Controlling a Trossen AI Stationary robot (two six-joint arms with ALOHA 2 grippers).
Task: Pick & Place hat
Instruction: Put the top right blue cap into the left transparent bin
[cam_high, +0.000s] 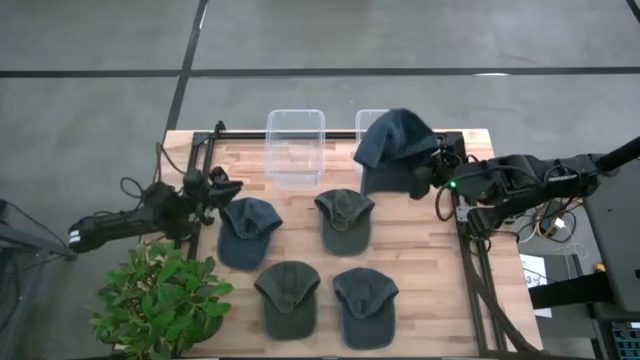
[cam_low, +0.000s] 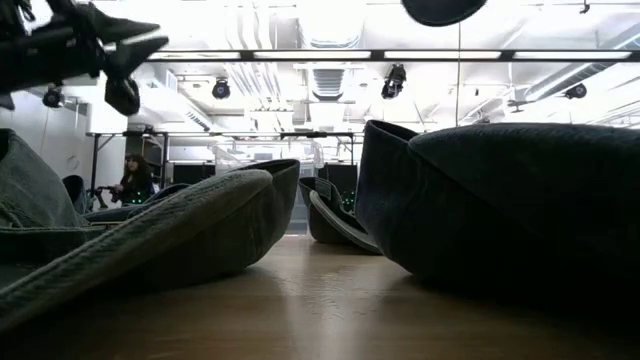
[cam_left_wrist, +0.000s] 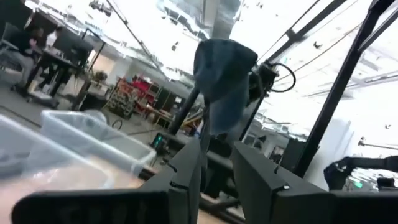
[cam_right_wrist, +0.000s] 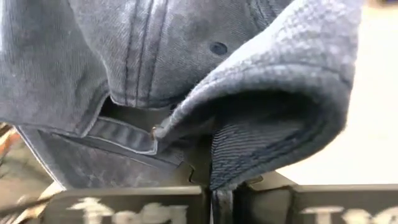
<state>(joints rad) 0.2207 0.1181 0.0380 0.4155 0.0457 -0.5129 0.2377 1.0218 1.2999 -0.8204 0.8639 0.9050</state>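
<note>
Denim folds of the blue cap (cam_right_wrist: 205, 81) fill our right wrist view, pinched in our right claw (cam_right_wrist: 214, 193) above the right-hand bin (cam_high: 372, 122), where that seemingly thin back-edge grip could let it drop outside.

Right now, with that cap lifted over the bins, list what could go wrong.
1. The right gripper pinches only the edge of the blue cap; the cloth could slip out.
2. The cap hangs over the right clear bin, mostly hiding it; a release could drape the rim or land on the table.
</note>
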